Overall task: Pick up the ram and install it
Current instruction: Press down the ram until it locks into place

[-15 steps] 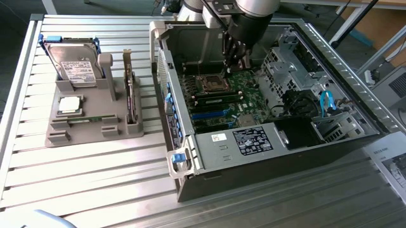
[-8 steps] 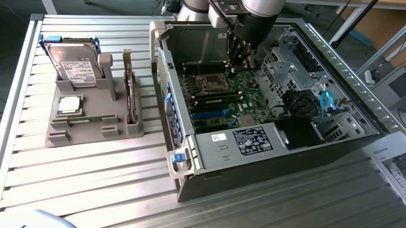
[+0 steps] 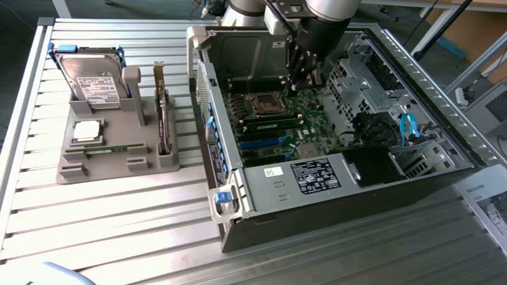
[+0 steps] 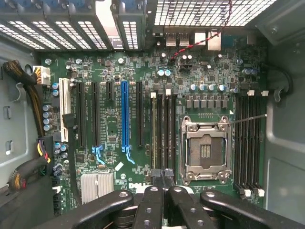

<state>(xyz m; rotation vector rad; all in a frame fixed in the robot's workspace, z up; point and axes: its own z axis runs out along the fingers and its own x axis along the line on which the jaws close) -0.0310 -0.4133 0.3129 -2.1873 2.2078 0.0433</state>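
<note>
A thin green stick, the ram point(image 3: 105, 149), lies in the slot behind the empty front one of the grey holder point(image 3: 111, 166) at the exterior view's left. My gripper point(image 3: 295, 88) is far from it, reaching down inside the open computer case point(image 3: 333, 205) over the motherboard. In the wrist view its black fingers point(image 4: 151, 202) are pressed together, so the gripper point(image 4: 164, 190) is shut, and I see nothing clamped between them. It hovers over the near end of the black memory slots point(image 4: 162, 129) beside the empty processor socket point(image 4: 206, 150).
The holder also carries a hard drive point(image 3: 91, 80), a square silver processor chip point(image 3: 87, 130) and an upright dark expansion card point(image 3: 163, 127). Drive cages, cables and a power supply point(image 3: 317, 175) crowd the case around the motherboard. A slatted metal table point(image 3: 119, 225) lies in front.
</note>
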